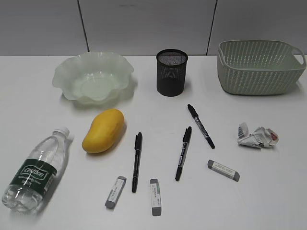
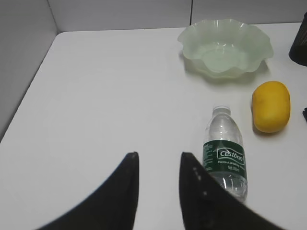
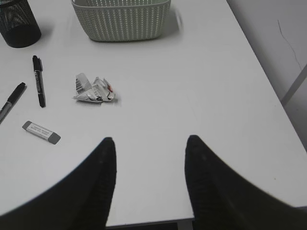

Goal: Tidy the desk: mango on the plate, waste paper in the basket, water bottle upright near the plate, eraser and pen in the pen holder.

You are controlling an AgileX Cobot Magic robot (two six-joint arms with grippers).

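On the white desk [image 1: 268, 196] the mango [image 1: 102, 131] lies in front of the green ruffled plate [image 1: 93, 76]. The water bottle [image 1: 34, 170] lies on its side at the front left. The waste paper [image 1: 256, 136] lies in front of the sage basket [image 1: 259, 67]. The black pen holder [image 1: 171, 72] stands at the back middle. Three black pens [image 1: 137, 161] and three grey erasers [image 1: 223, 170] lie in the middle. My left gripper [image 2: 158, 155] is open and empty, left of the bottle [image 2: 225, 155]. My right gripper [image 3: 149, 141] is open and empty, near the desk's front edge, with the paper [image 3: 94, 90] ahead to its left.
The left wrist view shows the plate [image 2: 225, 45] and mango [image 2: 271, 106] ahead to the right. The right wrist view shows the basket [image 3: 122, 19], pen holder [image 3: 18, 26], a pen [image 3: 38, 80] and an eraser [image 3: 41, 132]. A grey wall stands behind the desk.
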